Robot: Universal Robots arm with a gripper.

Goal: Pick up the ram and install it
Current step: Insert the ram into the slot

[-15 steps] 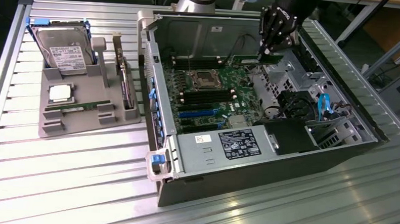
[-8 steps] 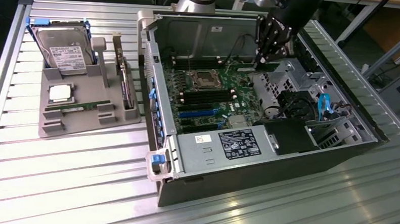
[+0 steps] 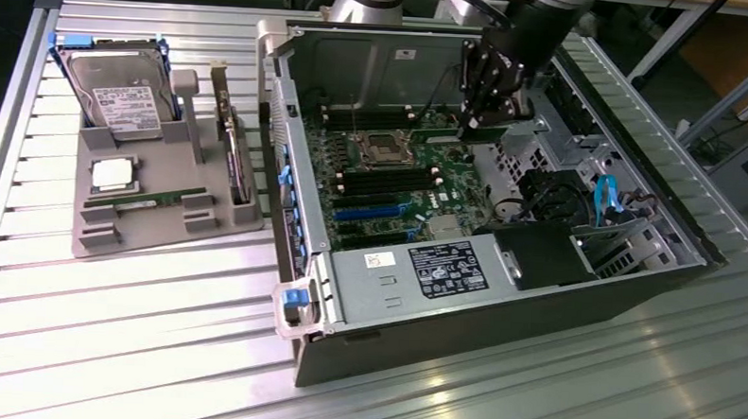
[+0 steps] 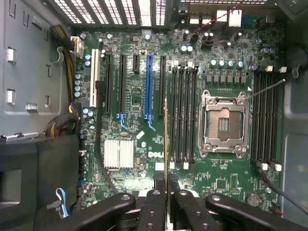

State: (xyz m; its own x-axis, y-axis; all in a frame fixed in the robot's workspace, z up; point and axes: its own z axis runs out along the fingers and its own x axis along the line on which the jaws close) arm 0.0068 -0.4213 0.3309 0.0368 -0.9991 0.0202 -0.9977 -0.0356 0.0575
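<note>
A grey holder on the slatted table carries an upright hard drive and a flat silver chip.

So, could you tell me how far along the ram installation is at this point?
Done: the ram is off the tray and inside the open case. In hand: the gripper is shut on it, holding it on edge above the motherboard, near the black memory slots. Left: it sits in no slot yet.
</note>
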